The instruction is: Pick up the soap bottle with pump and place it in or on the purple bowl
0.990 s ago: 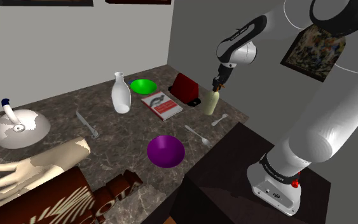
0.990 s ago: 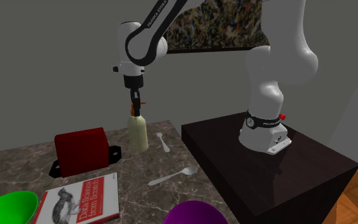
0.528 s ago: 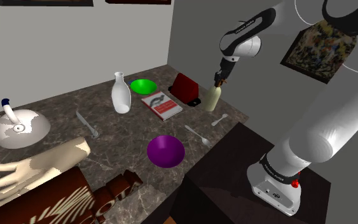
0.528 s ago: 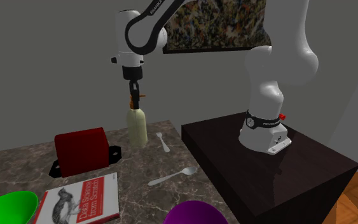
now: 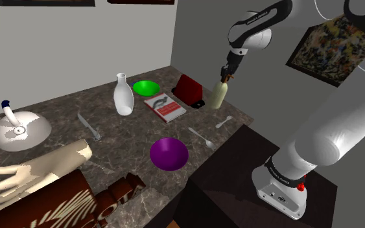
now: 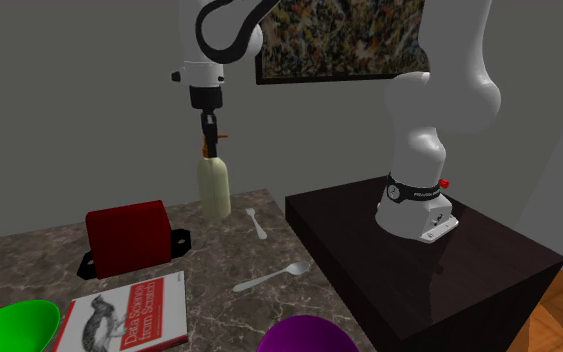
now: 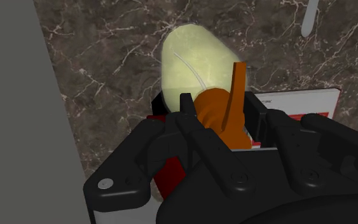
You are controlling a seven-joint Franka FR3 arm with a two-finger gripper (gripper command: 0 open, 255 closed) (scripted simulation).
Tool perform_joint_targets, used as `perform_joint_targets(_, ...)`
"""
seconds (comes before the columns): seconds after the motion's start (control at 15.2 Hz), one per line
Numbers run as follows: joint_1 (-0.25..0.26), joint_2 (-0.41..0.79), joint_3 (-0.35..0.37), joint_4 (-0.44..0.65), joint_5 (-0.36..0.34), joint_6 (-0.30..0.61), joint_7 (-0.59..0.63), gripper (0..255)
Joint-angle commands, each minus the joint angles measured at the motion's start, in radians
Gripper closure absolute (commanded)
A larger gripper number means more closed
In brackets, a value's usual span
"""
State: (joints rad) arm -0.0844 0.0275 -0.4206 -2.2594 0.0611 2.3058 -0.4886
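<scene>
Firmly, fingers [image 7: 185, 107] clasp orange pump [image 7: 217, 116]; soap bottle [image 7: 190, 58] rounded, translucent yellow.

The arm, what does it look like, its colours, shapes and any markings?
The arm is glossy white, built of thick rounded segments with dark joints. A dark lettered band and a small red button sit near its base. The end effector is all black, with two slim fingers.

The tabletop [image 5: 109, 146] looks like dark brown stone with thin white veins, smooth and a little shiny. The soap bottle [image 7: 193, 60] is pale yellow and see-through, like plastic. Its orange pump [image 7: 220, 122] looks smooth. The purple bowl [image 5: 169, 154] is smooth and glossy. The black hand [image 7: 222, 107] looks matt.
</scene>
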Motion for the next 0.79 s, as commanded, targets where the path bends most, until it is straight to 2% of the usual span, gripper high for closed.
perform_joint_targets(0.0, -0.001, -0.018, -0.002, 0.013, -0.011, -0.029, 0.006, 255)
perform_joint_targets(0.4, 0.0, -0.063, 0.0, 0.051, -0.037, -0.108, 0.027, 255)
perform_joint_targets(0.73, 0.045, -0.191, 0.068, -0.056, -0.092, -0.118, 0.174, 255)
